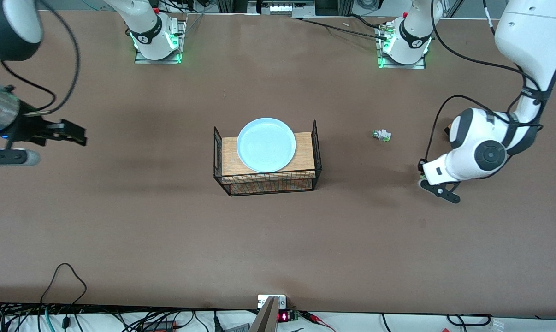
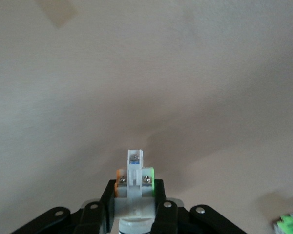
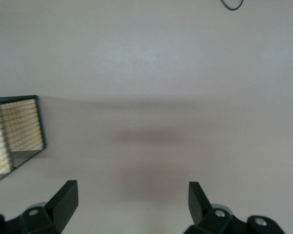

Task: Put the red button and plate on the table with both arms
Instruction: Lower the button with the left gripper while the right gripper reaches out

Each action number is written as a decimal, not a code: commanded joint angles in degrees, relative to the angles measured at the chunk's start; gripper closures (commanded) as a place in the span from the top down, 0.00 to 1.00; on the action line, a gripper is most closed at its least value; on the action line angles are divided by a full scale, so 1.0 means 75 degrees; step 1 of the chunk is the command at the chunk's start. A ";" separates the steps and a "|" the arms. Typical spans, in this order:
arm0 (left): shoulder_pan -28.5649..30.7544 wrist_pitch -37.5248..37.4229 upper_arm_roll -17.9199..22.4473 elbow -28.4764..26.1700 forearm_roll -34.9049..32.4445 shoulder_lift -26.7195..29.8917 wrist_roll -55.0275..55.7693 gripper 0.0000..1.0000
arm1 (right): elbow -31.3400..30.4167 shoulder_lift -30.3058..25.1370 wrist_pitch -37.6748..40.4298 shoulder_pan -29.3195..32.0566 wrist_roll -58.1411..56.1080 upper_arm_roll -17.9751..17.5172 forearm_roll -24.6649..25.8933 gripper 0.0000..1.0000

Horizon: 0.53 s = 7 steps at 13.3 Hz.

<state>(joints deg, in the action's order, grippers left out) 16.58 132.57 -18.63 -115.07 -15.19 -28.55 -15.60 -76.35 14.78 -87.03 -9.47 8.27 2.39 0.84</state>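
Plate (image 1: pixel 266 144) rests on rack (image 1: pixel 267 180); nothing else on it

Brown surface (image 1: pixel 167 230) was occupied by a wire rack (image 1: pixel 267 173) mid-surface and a small green-tinged piece (image 1: pixel 381 135) toward the left arm's end.

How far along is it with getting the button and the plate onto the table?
Nothing looks finished yet. In hand: the left claw is shut on a small white button piece, low over the table; its cap colour is hidden. Left to do: set that piece down and move the plate, which sits on the wire rack. The right claw hangs open over the table toward the right arm's end.
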 commanded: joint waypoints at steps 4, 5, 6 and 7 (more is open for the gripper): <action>0.0063 -0.0037 -0.0058 -0.0080 -0.0670 0.0138 -0.0030 1.00 | 0.0148 0.0091 0.0026 -0.0987 0.4351 -0.0014 -0.0639 1.00; 0.0063 -0.0561 -0.0093 0.0094 -0.0670 0.0279 0.0110 1.00 | 0.0148 0.0184 0.0002 -0.1057 0.4985 -0.0014 -0.0675 1.00; 0.0051 -0.1228 -0.0186 0.0375 -0.0670 0.0466 0.0413 1.00 | 0.0125 0.0255 -0.0091 -0.1197 0.5363 -0.0014 -0.0698 1.00; 0.0051 -0.1838 -0.0361 0.0679 -0.0624 0.0688 0.0741 1.00 | 0.0090 0.0337 -0.0312 -0.1373 0.5529 -0.0014 -0.0687 1.00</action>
<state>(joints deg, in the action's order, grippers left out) 16.62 126.91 -19.15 -113.19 -19.20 -27.54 -13.70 -76.37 15.65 -87.61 -17.97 45.08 2.00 -3.54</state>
